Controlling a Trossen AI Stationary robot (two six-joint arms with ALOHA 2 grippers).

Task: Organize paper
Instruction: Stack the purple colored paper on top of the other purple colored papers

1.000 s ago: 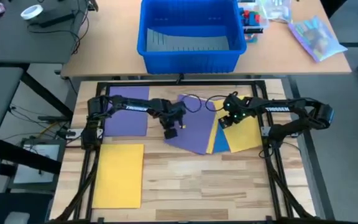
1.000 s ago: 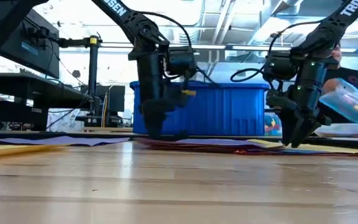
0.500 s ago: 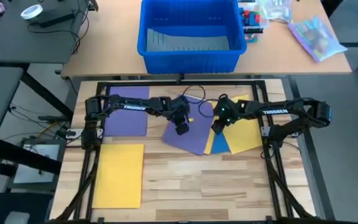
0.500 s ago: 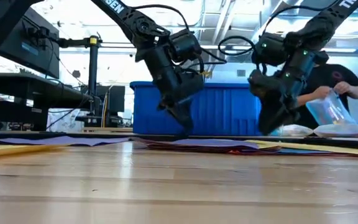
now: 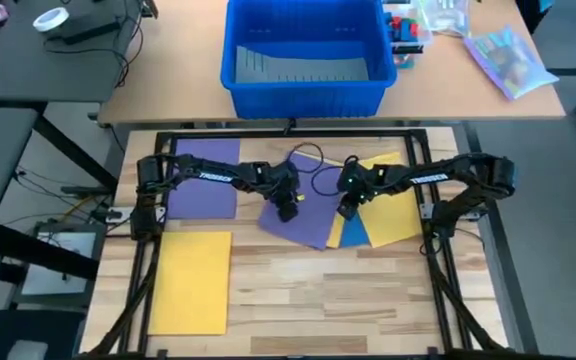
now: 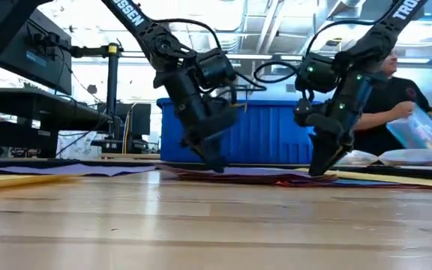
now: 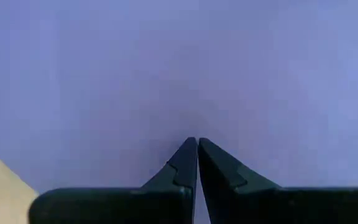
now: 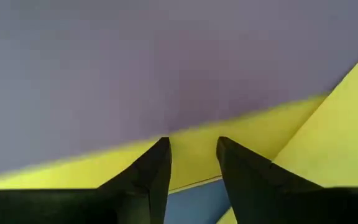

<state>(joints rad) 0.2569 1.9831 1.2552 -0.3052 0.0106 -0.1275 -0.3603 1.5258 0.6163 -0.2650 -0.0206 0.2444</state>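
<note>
Over the tilted purple sheet (image 5: 304,205), left end effector (image 7: 197,144) clenched, right end effector (image 8: 192,144) slightly parted, apparently grasping nothing.

Bright, even overhead light; wrist views soft, perhaps out of focus.

I hold both arms reaching inward over mid-table, wrists tipped down. My left gripper (image 5: 289,211) has fingers pressed together; my right gripper (image 5: 348,210) has fingers slightly parted.
</note>
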